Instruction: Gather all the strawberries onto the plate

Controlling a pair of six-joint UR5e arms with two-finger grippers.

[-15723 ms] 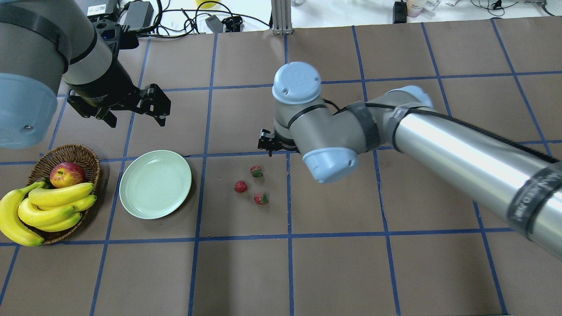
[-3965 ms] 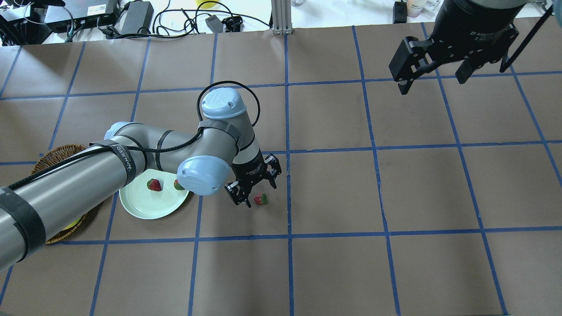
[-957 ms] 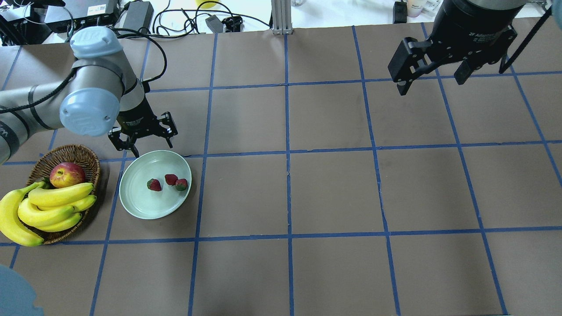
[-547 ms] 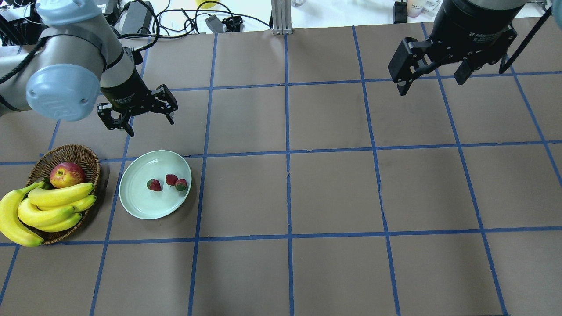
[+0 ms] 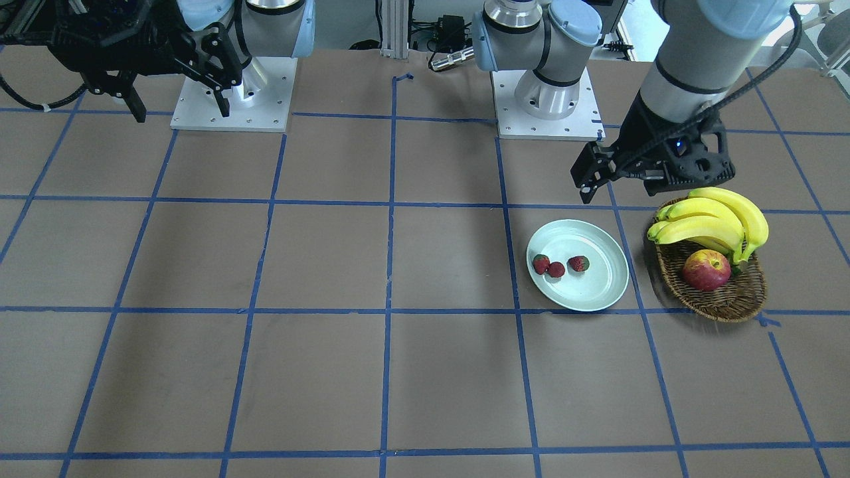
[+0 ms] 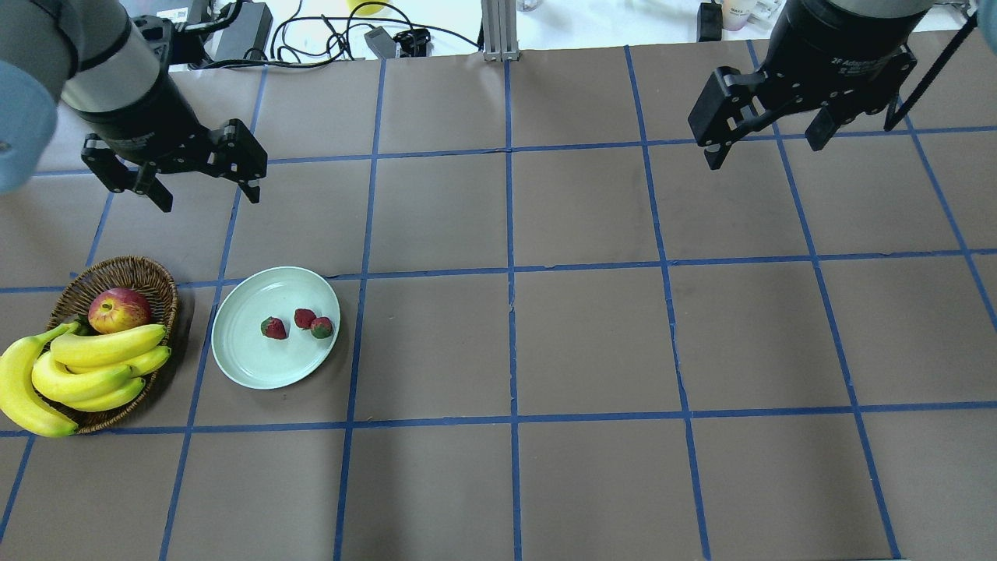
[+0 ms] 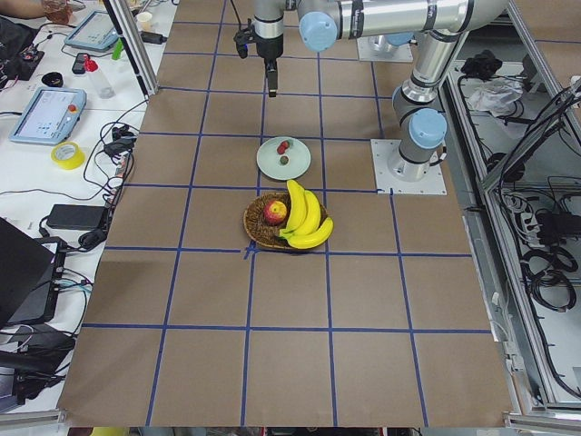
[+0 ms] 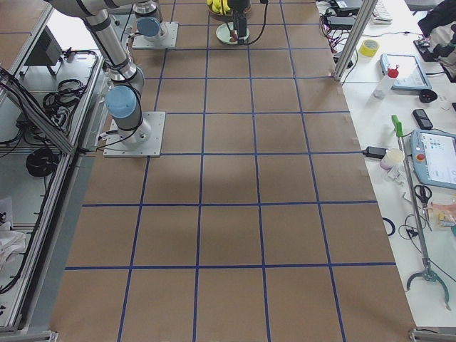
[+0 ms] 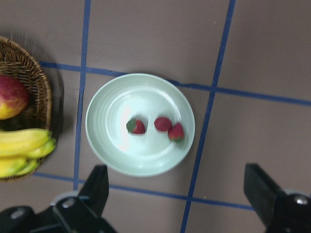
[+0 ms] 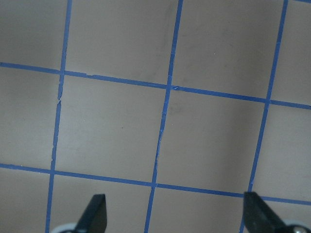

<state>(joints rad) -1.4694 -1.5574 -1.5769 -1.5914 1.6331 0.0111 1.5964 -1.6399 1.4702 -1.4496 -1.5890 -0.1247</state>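
Three small red strawberries (image 6: 273, 328) (image 6: 304, 318) (image 6: 322, 328) lie close together on the pale green plate (image 6: 249, 354), right of its middle. They also show in the front view (image 5: 556, 269) and in the left wrist view (image 9: 163, 124), on the plate (image 9: 146, 94). My left gripper (image 6: 209, 199) is open and empty, raised above the table beyond the plate and to its left. My right gripper (image 6: 763, 152) is open and empty, high over the far right of the table, with only bare paper below it (image 10: 176, 211).
A brown wicker basket (image 6: 117, 269) left of the plate holds an apple (image 6: 118, 309) and a bunch of bananas (image 6: 93, 358). Cables and power bricks (image 6: 249, 27) lie beyond the table's far edge. Blue tape lines grid the brown table cover.
The strawberries that lay on the table are now on the plate. Over the last second my left arm has risen and drawn back leftward from the plate's far rim, gripper open. The right arm is now still.
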